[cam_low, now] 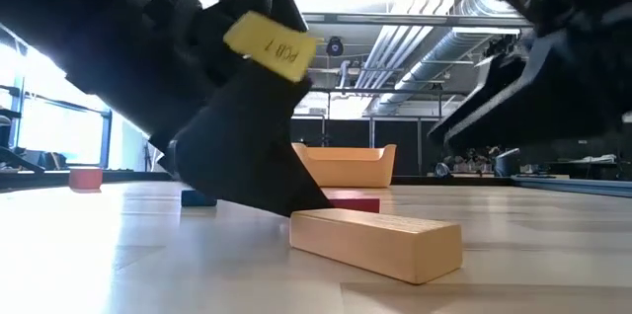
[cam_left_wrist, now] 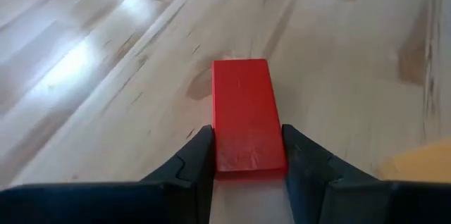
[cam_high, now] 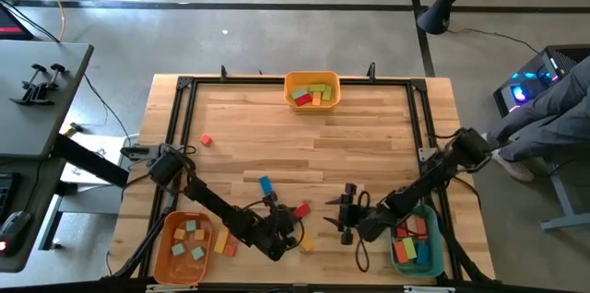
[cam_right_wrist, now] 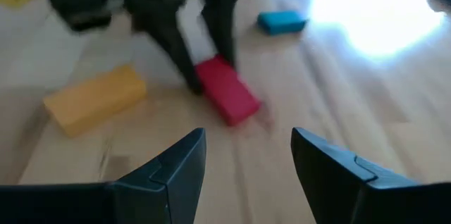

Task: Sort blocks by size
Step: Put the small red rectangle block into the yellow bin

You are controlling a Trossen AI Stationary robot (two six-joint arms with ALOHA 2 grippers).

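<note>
Left gripper (cam_high: 293, 222): low over the wooden slatted table (cam_high: 369, 136) at about 6 o'clock, near the front edge. Its two dark fingers (cam_left_wrist: 194, 164) sit either side of a flat red rectangular wooden block (cam_left_wrist: 245, 115), jaws narrow and touching the block's long sides; the block lies flat on the table. The right wrist view shows the same red block (cam_right_wrist: 225, 90) between those fingers.

Right gripper (cam_high: 348, 215): just to the 3 o'clock side of the left gripper, facing it, jaws wide and holding nothing.

Loose blocks on the table:
- yellow rectangular block (cam_high: 307, 244), at 6 o'clock, just in front of the left gripper; also seen as the pale bar (cam_low: 380, 240) nearest the low camera.
- blue rectangular block (cam_high: 265, 184), near table centre, at 11 o'clock from the left gripper.
- small red cube (cam_high: 206, 140), at 9 o'clock, well apart from the rest.
- orange and yellow blocks (cam_high: 224, 241), at 7 o'clock, beside the orange bin.

Bins:
- orange plastic bin (cam_high: 163, 251), at 7 o'clock corner, holding small teal, green and yellow pieces.
- teal plastic bin (cam_high: 435, 258), at 5 o'clock corner, holding red, orange, green and blue blocks.
- yellow plastic bin (cam_high: 333, 98), at 12 o'clock on the far edge, holding red, orange, yellow and green blocks.

A person's grey-clad leg (cam_high: 553, 109) shows beyond the table at 3 o'clock.
</note>
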